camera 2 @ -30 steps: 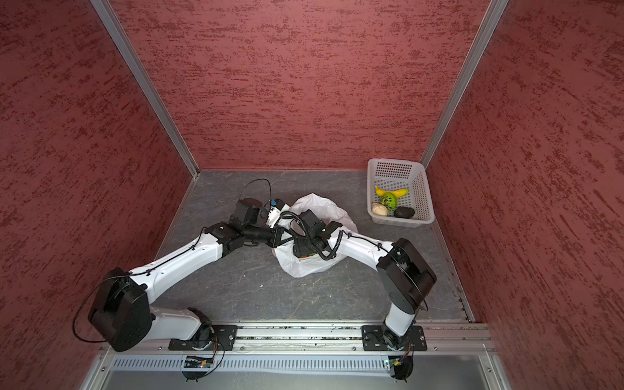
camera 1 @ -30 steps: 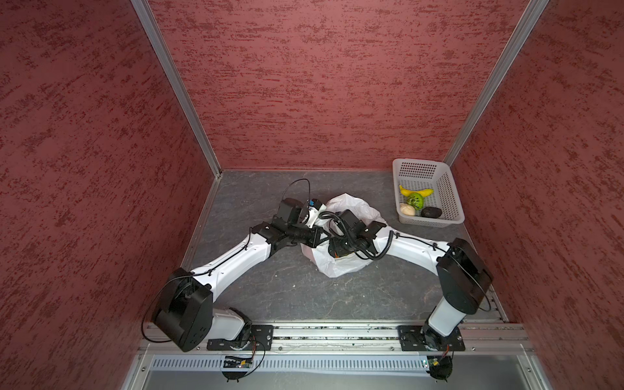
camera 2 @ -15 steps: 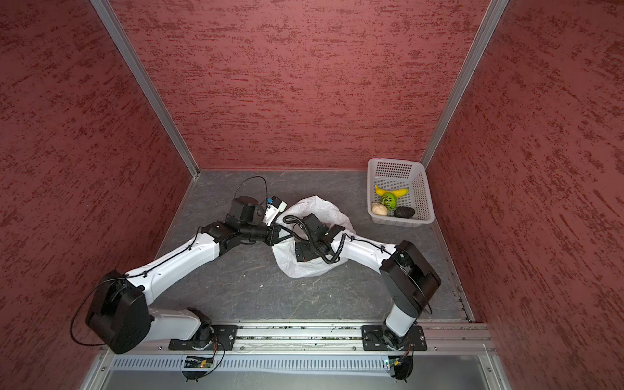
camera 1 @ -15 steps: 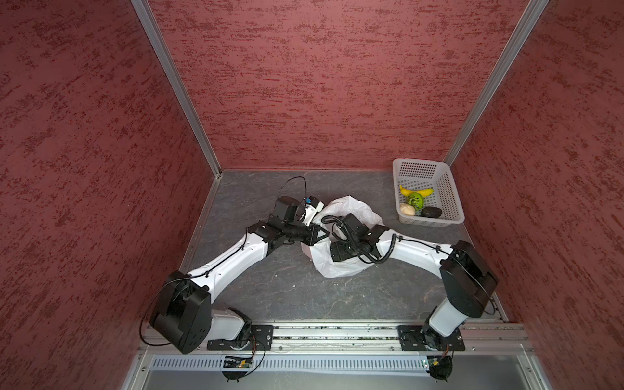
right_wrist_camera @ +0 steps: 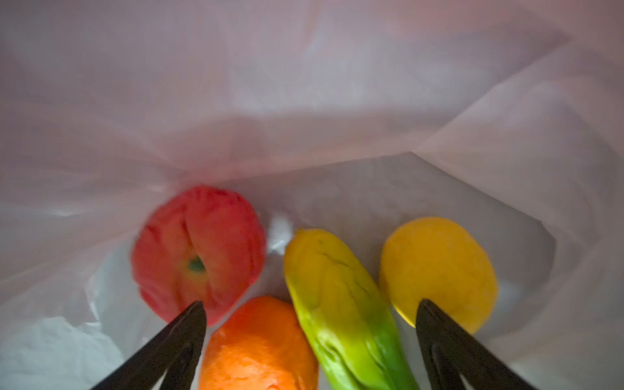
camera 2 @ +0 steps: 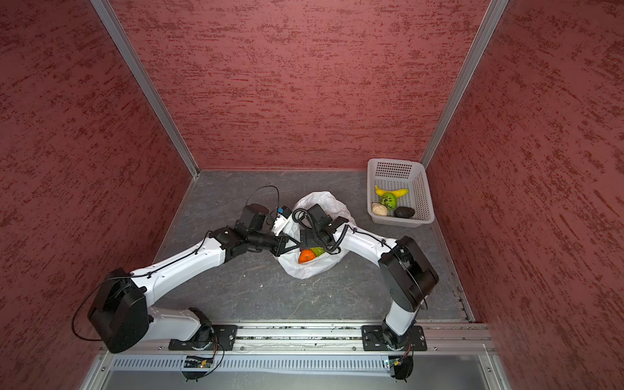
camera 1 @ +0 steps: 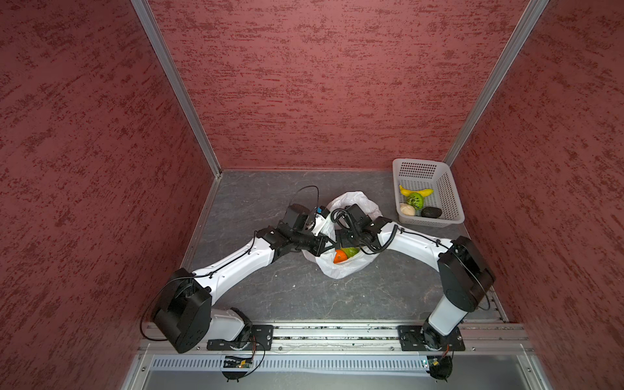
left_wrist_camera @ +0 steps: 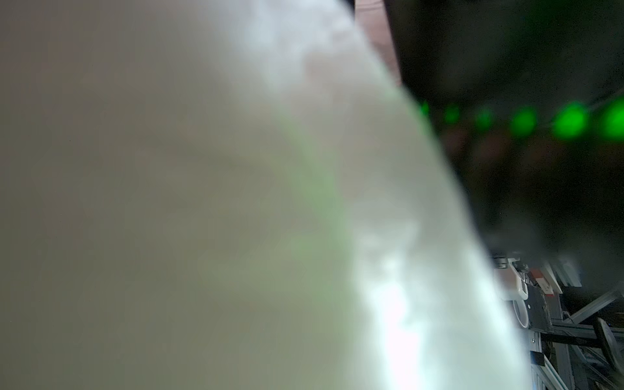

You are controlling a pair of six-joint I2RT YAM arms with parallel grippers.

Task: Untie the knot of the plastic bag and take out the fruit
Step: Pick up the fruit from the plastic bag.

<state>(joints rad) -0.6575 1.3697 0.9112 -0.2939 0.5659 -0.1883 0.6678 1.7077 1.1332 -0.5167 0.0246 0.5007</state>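
Observation:
The white plastic bag (camera 1: 341, 270) (camera 2: 304, 270) lies in the middle of the floor with its mouth open; no knot shows. My left gripper (camera 1: 329, 244) (camera 2: 294, 245) is shut on the bag's rim, and blurred plastic (left_wrist_camera: 236, 202) fills the left wrist view. My right gripper (right_wrist_camera: 310, 304) is open inside the bag, holding nothing. Its fingers stand on either side of the orange (right_wrist_camera: 260, 344) and the green-yellow mango (right_wrist_camera: 341, 310). The red apple (right_wrist_camera: 199, 253) and the lemon (right_wrist_camera: 439, 270) lie just beyond. Both top views show the orange (camera 1: 339, 257) (camera 2: 305, 256) and the mango (camera 1: 351, 251).
A white perforated basket (camera 1: 449, 189) (camera 2: 423, 189) stands at the back right. It holds a banana (camera 1: 410, 191), a bumpy green fruit (camera 1: 416, 200), a pale beige one (camera 1: 407, 209) and a dark one (camera 1: 431, 212). Red walls close in three sides.
Both wrists have shifted a little over the bag. The bag's mouth has spread, and the orange and mango now show from above.

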